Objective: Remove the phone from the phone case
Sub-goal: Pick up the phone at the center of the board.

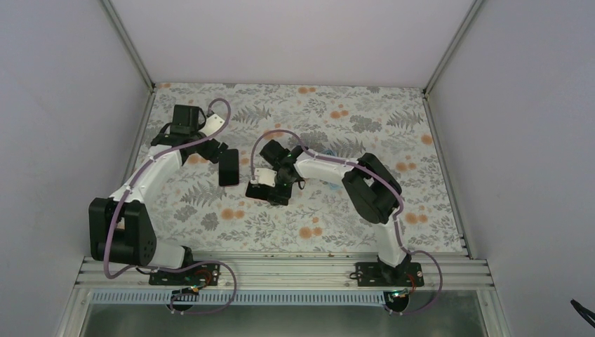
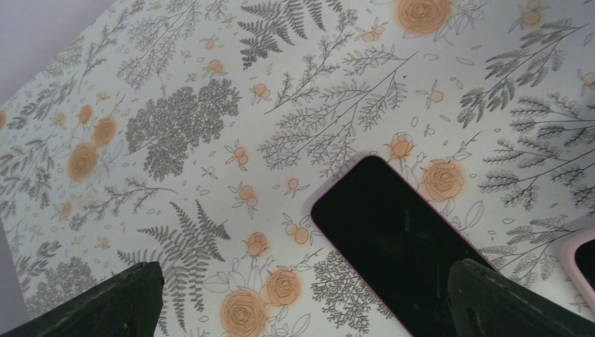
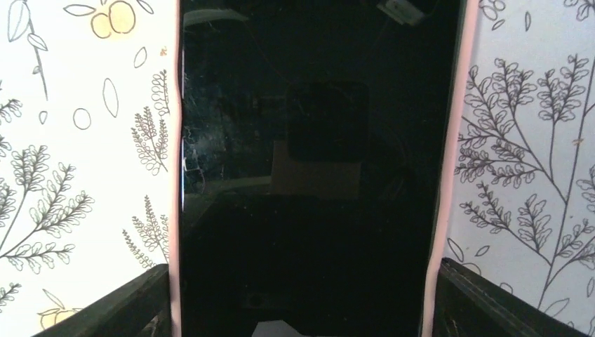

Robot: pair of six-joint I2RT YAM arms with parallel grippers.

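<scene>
Top external view counts two arms, two grippers and two dark slabs on one floral table (image 1: 337,232). Nearer, just left of centre, the right gripper (image 3: 302,309) pinches the pink-rimmed phone case (image 3: 309,175) across its width, one finger against each side. Just left and slightly farther, the thin-edged phone (image 2: 393,239) lies flat, apart from it, beneath the left gripper (image 2: 302,302), whose jaws are spread wide above the table.

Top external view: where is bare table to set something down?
Free: the table along the back wall, right of the right arm, and near the rail. Crowded: centre-left, around the left gripper, right gripper, the cased phone and a second dark slab.
</scene>
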